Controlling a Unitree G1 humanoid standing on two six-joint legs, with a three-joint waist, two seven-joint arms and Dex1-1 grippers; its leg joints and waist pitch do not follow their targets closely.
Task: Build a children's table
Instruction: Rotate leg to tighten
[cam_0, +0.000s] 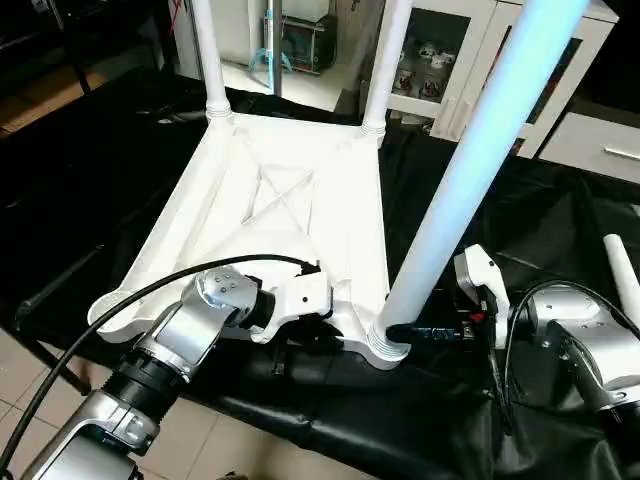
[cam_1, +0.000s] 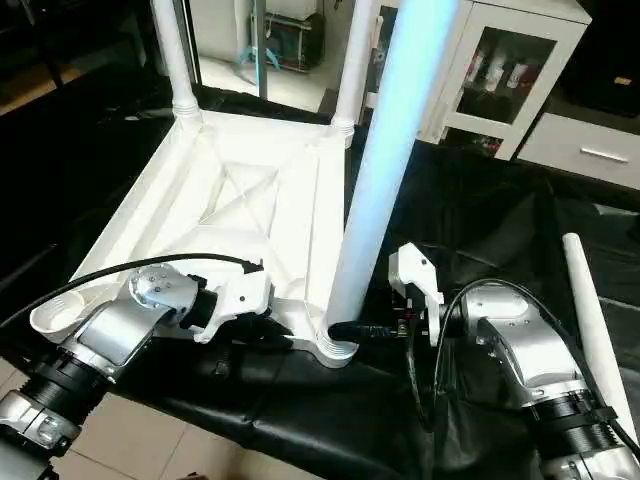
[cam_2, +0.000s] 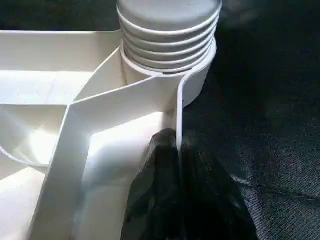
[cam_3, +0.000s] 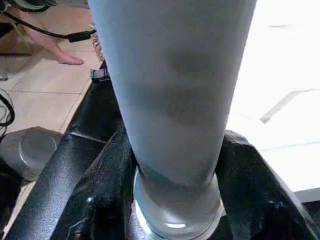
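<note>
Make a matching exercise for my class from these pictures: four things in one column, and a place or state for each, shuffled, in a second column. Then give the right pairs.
Things:
1. near leg
2. loose leg
3. left gripper
4. empty socket

Places or states:
A. lying on the black cloth
B. shut on the tabletop's rim
C. upright, right gripper around its base
D. tabletop's corner by the left arm

Pairs: 1-C, 2-A, 3-B, 4-D
</note>
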